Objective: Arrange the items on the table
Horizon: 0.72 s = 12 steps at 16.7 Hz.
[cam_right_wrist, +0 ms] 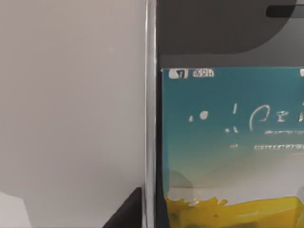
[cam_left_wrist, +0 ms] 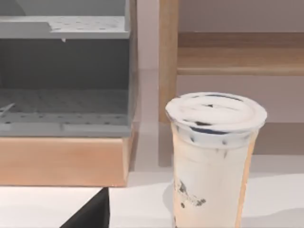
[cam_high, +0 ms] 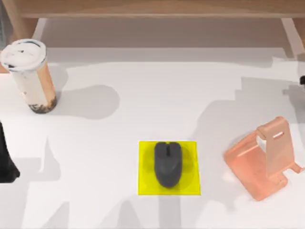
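Mouse (cam_high: pixel 167 163) already on yellow pad (cam_high: pixel 190 186). Step in hand: phone (cam_right_wrist: pixel 228 142) placement, close before right-arm fingers, grip state cannot tell. Cup (cam_high: pixel 29 76) ahead of left-arm fingers. Next: seat phone on stand (cam_high: pixel 264 160).

We work beneath a light wooden shelf (cam_high: pixel 157 8) running along the far edge, its upright post (cam_left_wrist: pixel 168 57) pale against a pinkish-grey wall (cam_left_wrist: pixel 237 16). Beside it sits a grey perforated rack (cam_left_wrist: pixel 64 71). Soft shadows fall across the white surface.
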Tool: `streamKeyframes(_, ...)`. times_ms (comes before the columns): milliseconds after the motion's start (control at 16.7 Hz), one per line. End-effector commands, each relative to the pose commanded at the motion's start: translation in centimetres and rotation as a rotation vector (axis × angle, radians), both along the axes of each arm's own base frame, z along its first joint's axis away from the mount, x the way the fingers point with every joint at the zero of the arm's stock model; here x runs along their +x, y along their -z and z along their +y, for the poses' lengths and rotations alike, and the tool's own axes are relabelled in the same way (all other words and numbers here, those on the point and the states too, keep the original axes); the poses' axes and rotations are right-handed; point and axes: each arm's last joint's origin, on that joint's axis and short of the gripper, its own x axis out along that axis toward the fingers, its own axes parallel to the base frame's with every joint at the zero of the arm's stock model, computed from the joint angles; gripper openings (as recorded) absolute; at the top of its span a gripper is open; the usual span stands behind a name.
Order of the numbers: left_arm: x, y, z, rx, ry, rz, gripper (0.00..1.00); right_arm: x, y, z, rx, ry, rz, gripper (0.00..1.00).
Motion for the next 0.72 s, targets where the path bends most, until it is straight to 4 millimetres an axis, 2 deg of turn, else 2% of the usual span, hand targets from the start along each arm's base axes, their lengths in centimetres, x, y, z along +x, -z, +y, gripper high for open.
streamKeyframes(180, 0.0, 0.0, 0.0, 0.0, 0.0, 0.0, 1.0, 0.0, 0.0, 0.0, 0.0, 0.0, 0.0, 0.02)
streamKeyframes(660, 0.0, 0.0, 0.0, 0.0, 0.0, 0.0, 1.0, 0.0, 0.0, 0.0, 0.0, 0.0, 0.0, 0.0)
streamKeyframes(720, 0.0, 0.0, 0.0, 0.0, 0.0, 0.0, 1.0, 0.0, -1.0, -0.1, -0.015, -0.003, -0.016, 0.0)
